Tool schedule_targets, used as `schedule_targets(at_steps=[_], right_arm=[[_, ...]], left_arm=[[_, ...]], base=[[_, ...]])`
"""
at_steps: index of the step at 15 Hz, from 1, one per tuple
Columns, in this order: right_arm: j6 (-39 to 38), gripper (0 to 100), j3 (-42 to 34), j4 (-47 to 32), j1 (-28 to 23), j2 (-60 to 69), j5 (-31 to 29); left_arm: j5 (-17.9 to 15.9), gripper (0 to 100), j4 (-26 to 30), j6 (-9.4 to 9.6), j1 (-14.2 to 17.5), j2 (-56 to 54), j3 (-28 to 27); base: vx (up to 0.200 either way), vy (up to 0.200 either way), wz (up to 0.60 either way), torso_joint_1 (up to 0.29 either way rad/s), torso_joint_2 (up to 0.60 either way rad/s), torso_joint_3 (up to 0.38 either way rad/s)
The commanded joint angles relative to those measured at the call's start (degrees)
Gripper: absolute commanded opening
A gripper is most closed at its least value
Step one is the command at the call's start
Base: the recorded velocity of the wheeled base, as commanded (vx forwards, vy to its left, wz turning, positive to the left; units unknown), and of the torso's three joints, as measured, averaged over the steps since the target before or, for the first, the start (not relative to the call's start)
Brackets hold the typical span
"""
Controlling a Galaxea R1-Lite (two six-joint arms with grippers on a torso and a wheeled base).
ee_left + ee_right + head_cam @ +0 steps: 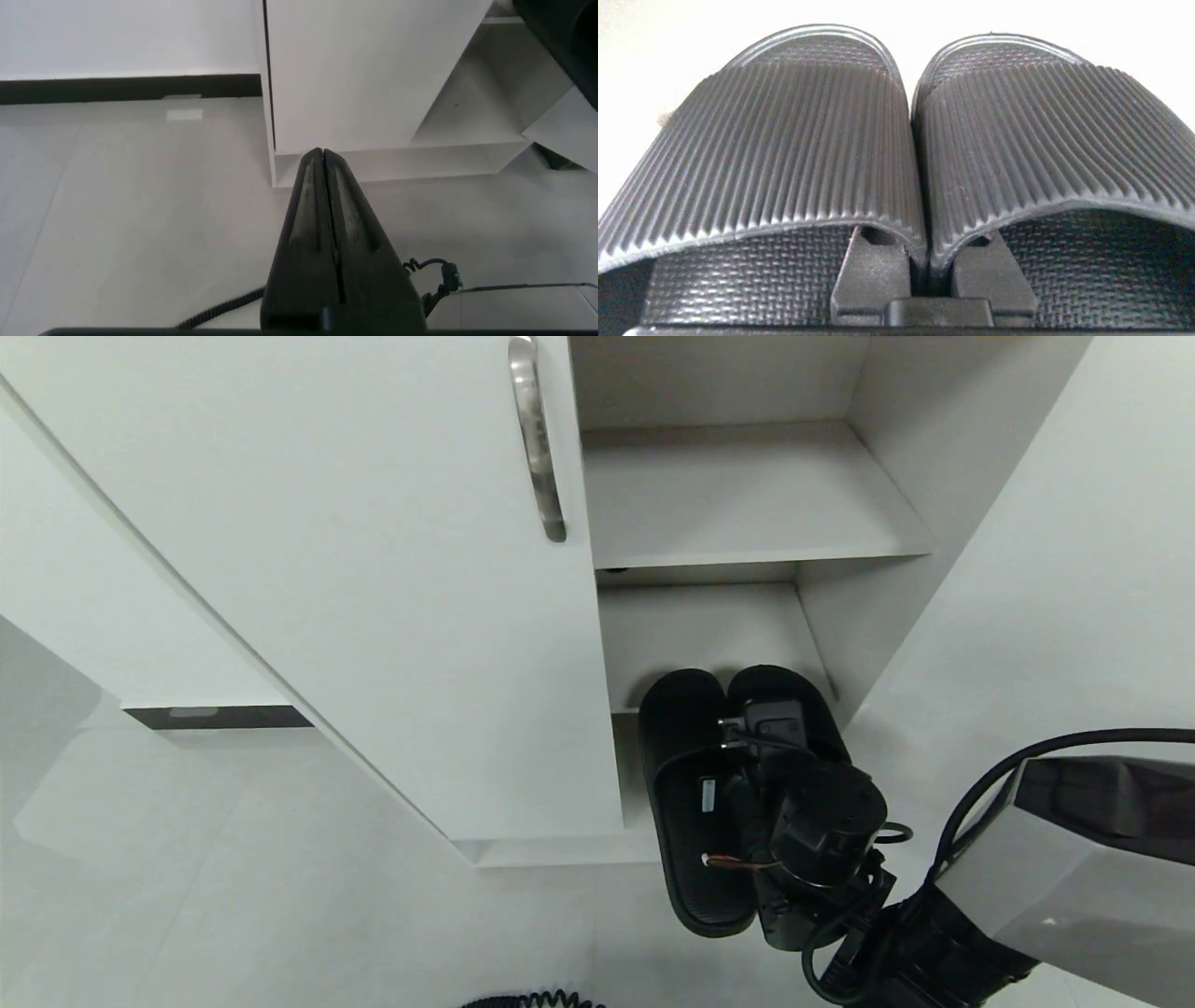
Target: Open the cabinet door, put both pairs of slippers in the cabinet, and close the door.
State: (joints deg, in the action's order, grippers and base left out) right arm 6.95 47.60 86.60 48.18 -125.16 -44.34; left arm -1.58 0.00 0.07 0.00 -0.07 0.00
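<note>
right claw (926,257) pinching adjoining inner sides of black slipper pair (695,775), so both carry as one; toes at lower shelf (700,635) front edge in open cabinet (896,429), heels out over floor (140,205). left claw (324,215) pressed together, empty, low near cabinet base.

- This looks like a home hallway: ahead of my right claw (767,723) stands a white shoe cabinet (747,495) with plain shelves.
- That claw carries black slippers (695,803).
- Below my left claw (322,215) lie pale floor tiles (131,215); beyond it runs a dark skirting board (121,89).
</note>
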Motion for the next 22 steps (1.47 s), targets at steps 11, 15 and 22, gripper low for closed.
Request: schedule_targets(at_steps=[11, 15, 22], right_arm=[[-1.1, 0, 4.3, -0.6, -2.9, -4.9, 0.1], [-1.1, 0, 9.4, -1.7, -4.8, -6.6, 0.1], [-1.1, 0, 18.0, -5.0, -6.5, -9.7, 0.4]], left_arm=[[-0.1, 0, 0.0, -0.07, 0.0, 0.1, 0.0], [-0.1, 0, 0.0, 0.01, 0.0, 0.1, 0.0], [-0.1, 0, 0.0, -0.07, 0.0, 0.1, 0.0]], base=[[0.182, 0.000, 0.00, 0.005, 0.00, 0.000], [0.000, 0.000, 0.00, 0.000, 0.00, 0.000], [0.000, 0.000, 0.00, 0.000, 0.00, 0.000]])
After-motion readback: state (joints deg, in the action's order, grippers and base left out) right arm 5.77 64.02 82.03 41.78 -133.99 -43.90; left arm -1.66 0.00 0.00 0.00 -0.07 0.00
